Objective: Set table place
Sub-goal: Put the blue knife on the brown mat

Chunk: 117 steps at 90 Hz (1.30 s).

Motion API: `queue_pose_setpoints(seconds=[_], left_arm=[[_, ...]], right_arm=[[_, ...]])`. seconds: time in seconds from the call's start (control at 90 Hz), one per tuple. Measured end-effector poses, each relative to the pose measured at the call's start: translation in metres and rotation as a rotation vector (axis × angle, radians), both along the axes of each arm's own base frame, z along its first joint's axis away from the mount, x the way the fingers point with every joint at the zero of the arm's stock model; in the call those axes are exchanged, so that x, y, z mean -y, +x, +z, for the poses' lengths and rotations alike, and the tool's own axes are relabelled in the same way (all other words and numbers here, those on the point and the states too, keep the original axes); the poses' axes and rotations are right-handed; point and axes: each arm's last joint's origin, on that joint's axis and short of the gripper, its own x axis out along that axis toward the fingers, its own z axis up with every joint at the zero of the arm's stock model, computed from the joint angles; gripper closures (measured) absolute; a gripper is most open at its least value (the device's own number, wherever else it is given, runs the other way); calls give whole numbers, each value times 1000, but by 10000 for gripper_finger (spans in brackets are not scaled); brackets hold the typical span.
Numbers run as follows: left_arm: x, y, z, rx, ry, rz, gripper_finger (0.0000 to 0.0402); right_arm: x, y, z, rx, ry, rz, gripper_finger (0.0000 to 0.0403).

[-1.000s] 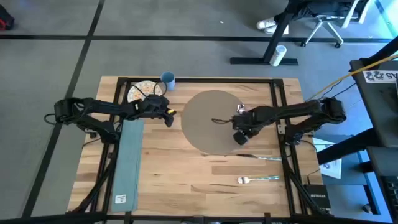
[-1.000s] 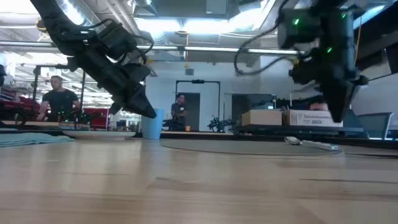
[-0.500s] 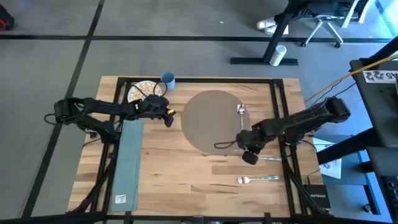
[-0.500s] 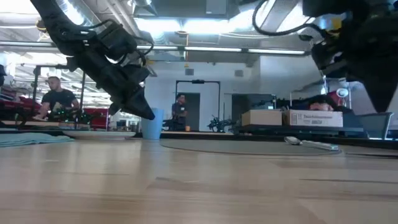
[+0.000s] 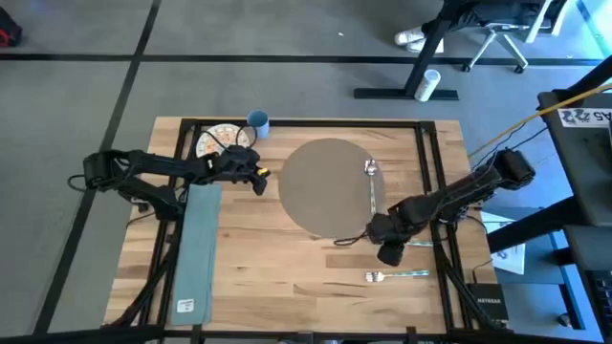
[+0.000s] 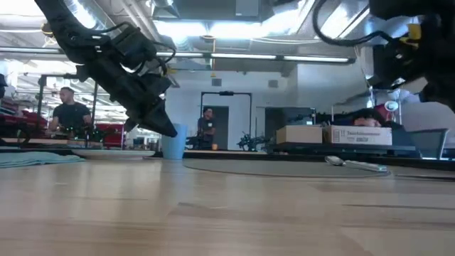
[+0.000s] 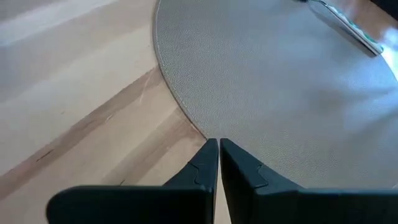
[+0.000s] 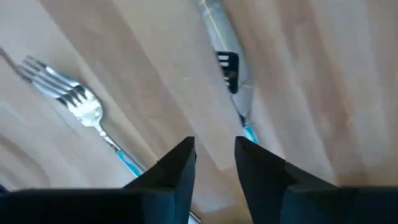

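Two utensils lie just below the right gripper, its fingers narrowly parted and empty; it should centre over the knife beside the fork, near the worktop's right edge, then descend squarely; the placemat sits mid-worktop toward the far edge, spoon on it; the left gripper, fingers closed, waits at its rim.

Light planked wood table, matt pebbled grey-brown placemat, shiny metal fork.

The counter is a large rectangular light-wood butcher-block top with a black frame. The place, a flat round grey-brown mat, lies flat toward twelve o'clock from the counter's centre.
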Motion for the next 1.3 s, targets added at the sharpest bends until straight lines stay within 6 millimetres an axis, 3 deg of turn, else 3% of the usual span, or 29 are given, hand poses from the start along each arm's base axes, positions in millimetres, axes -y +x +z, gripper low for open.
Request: queue_pose_setpoints(seconds=[0.633,1.078,1.189,1.3], left_arm=[[0,0,0,0,0,0,402],[0,0,0,0,0,0,402],[0,0,0,0,0,0,402],[0,0,0,0,0,0,402]], right_arm=[[3,-21,-34,-39,-58,32,299],[8,-29,-44,-56,-96,11,300],[8,-29,-44,-59,-96,11,320],[8,-29,-44,-59,-96,11,370]])
